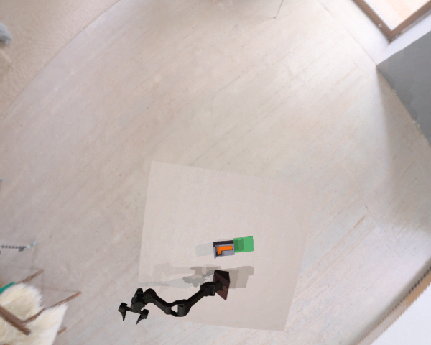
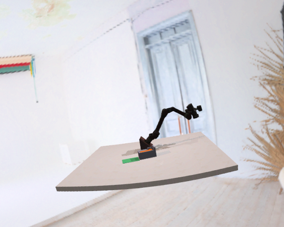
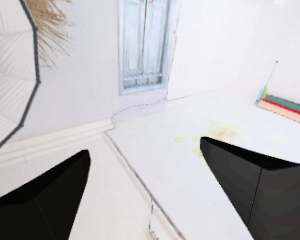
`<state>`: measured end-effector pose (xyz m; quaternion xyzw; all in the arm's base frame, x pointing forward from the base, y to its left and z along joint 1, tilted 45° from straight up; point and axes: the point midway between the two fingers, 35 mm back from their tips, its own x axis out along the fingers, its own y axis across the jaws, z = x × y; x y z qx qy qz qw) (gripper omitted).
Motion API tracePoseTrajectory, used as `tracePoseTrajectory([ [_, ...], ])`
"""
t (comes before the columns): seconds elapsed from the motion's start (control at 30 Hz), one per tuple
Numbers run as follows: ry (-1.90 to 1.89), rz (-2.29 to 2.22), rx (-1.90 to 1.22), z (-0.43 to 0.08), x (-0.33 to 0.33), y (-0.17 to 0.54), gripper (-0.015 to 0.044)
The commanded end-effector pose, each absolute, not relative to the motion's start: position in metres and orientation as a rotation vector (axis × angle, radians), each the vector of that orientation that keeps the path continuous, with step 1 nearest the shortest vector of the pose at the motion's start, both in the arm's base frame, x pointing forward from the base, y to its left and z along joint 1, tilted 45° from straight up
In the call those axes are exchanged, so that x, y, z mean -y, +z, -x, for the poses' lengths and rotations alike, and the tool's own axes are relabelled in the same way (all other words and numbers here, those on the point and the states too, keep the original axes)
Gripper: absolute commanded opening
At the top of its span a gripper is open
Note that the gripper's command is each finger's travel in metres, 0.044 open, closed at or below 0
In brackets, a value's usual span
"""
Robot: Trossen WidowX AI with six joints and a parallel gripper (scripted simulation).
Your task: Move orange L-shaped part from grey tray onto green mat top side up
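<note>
The orange L-shaped part (image 1: 225, 248) (image 2: 146, 150) lies in the pocket of the grey tray (image 1: 228, 253) (image 2: 147, 154), its L-shaped end at the left in the top view. The green mat (image 1: 247, 244) (image 2: 126, 161) lies flat against the tray's side, at its right in the top view. My gripper (image 1: 130, 322) (image 3: 146, 148) is open and empty. It is high up and far from the tray, off the left side of the table in the top view. The wrist view shows only the two fingers and the room, not the part, tray or mat.
The arm's dark base (image 1: 221, 284) (image 2: 144, 143) stands on the table (image 1: 186, 200) (image 2: 100, 170) close to the tray. The arm reaches from it away from the tray and mat. Shadows of the arm lie between base and tray in the top view.
</note>
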<state>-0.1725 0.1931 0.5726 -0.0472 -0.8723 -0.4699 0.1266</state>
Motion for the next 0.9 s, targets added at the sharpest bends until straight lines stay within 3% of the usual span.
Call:
tracePoseTrajectory([
  [0.0, -1.363, 0.152, 2.543, 0.171, -0.196, 0.573, 0.0374],
  [0.27, -0.842, 0.554, 2.699, 0.122, -0.255, 0.568, 0.0180],
  [0.53, 0.017, 1.061, 2.617, 0.014, -0.338, 0.517, 0.0180],
  [0.87, 0.791, 1.418, 2.003, -0.138, -0.365, 0.444, 0.0180],
])
